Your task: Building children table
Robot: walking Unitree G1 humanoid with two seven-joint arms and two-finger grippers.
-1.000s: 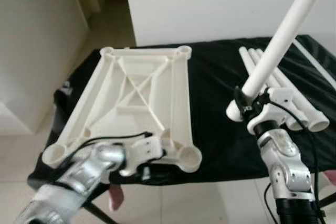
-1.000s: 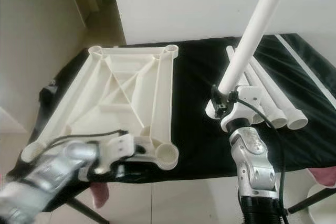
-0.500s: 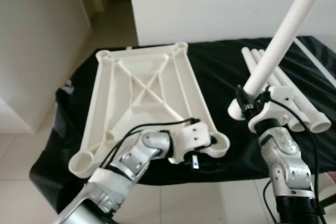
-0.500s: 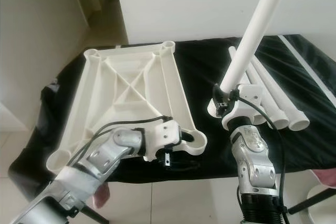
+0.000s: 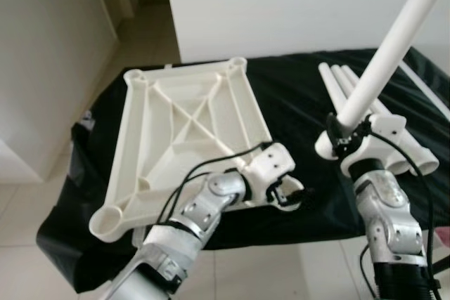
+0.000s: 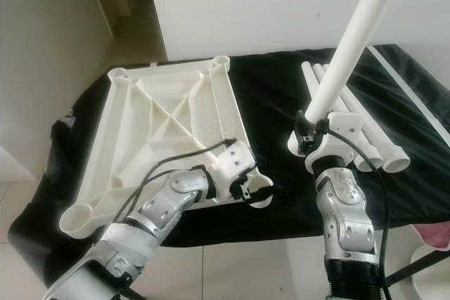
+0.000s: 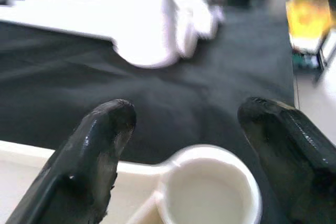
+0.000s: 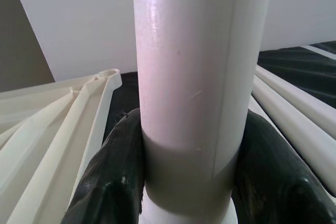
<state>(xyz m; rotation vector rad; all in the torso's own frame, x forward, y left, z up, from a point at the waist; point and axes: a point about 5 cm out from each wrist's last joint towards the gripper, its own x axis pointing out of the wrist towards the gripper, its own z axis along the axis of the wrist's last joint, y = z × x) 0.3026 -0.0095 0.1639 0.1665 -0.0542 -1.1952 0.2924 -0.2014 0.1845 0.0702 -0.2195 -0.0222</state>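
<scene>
At the near corner socket [image 7: 207, 184] of the upturned white plastic tabletop [image 5: 184, 128], left fingers [image 7: 97, 153] straddle it, spread. Right fingers [image 8: 113, 182] clench a white tubular leg [image 6: 348, 50]; misalignment could shove the tabletop off the black-draped counter [image 6: 281, 96].

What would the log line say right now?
left gripper: open at tabletop corner socket | right gripper: holding leg tube

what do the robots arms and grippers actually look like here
Both arms are silver metal with rounded jointed segments and a ribbed black section lower down. Each wrist carries a white plastic housing, with thin black cables looping from forearm to housing. The left gripper and right gripper each have two long black fingers with rounded, slightly glossy tips. No markings can be made out.
</scene>
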